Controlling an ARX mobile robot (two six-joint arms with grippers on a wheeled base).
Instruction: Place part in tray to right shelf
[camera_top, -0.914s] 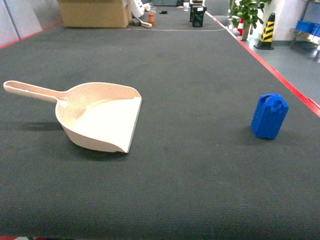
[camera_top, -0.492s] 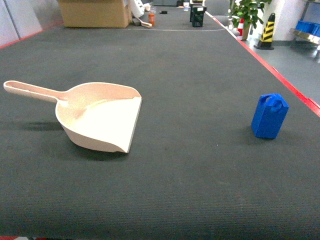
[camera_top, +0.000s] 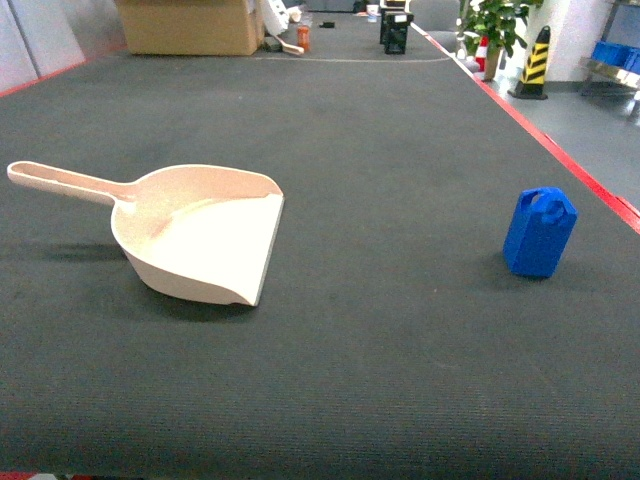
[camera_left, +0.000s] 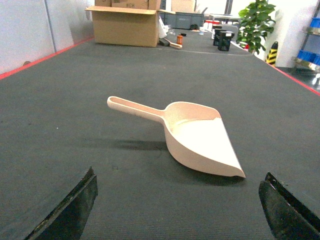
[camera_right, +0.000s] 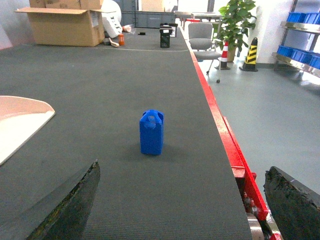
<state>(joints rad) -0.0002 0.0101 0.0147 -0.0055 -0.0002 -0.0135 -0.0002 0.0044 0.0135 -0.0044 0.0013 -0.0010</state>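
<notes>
No change from earlier frames: part (camera_top: 539, 232) is standing near the bench's (camera_top: 380, 150) right edge, tray (camera_top: 200, 235) lying left, both pincers (camera_left: 175, 210) (camera_right: 180, 200) spread, empty.

Your left gripper (camera_left: 177, 210) shows only as two dark fingertips in the bottom corners of its wrist view, spread wide. Your right gripper (camera_right: 182, 200) looks the same, fingers far apart, nothing between them. Neither arm appears in the head view.

Bright-blue part (camera_top: 539, 233), cream tray (camera_top: 195, 240), dark-grey mat (camera_top: 400, 150).
</notes>
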